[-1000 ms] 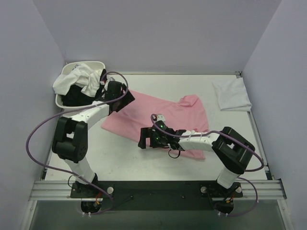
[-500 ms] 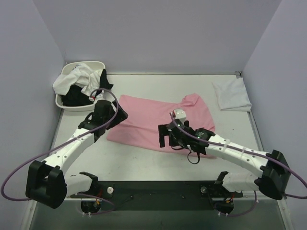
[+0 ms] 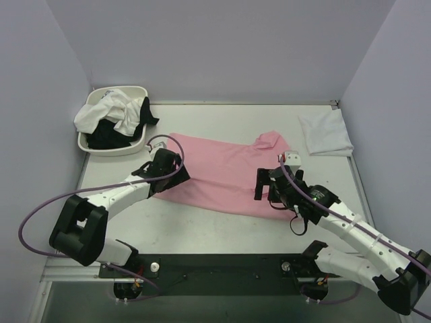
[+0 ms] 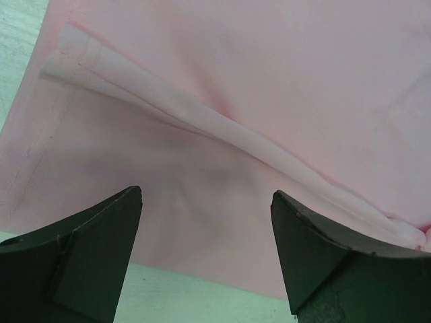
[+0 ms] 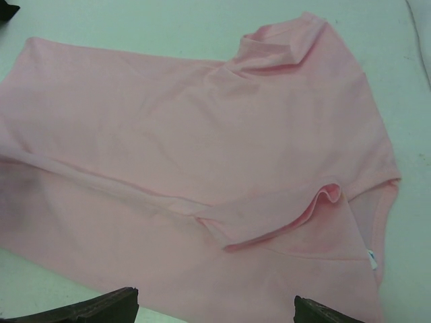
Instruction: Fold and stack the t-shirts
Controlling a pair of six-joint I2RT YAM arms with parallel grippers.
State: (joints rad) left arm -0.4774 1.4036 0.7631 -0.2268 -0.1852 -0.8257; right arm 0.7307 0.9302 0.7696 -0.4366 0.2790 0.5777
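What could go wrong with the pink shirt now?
The pink shirt has a bunched ridge running across it; folding now could trap that wrinkle. A curled flap sticks up, so the open right gripper might pinch only that. The open left gripper hovers near the shirt's edge and may grab just one layer.

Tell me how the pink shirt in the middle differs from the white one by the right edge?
The pink t-shirt is spread wide over the middle of the table, with a raised crease; the white t-shirt is folded into a small neat packet. The left gripper and right gripper both hang open over the pink t-shirt; nothing is near the white t-shirt. Both shirts lie flat on the table.
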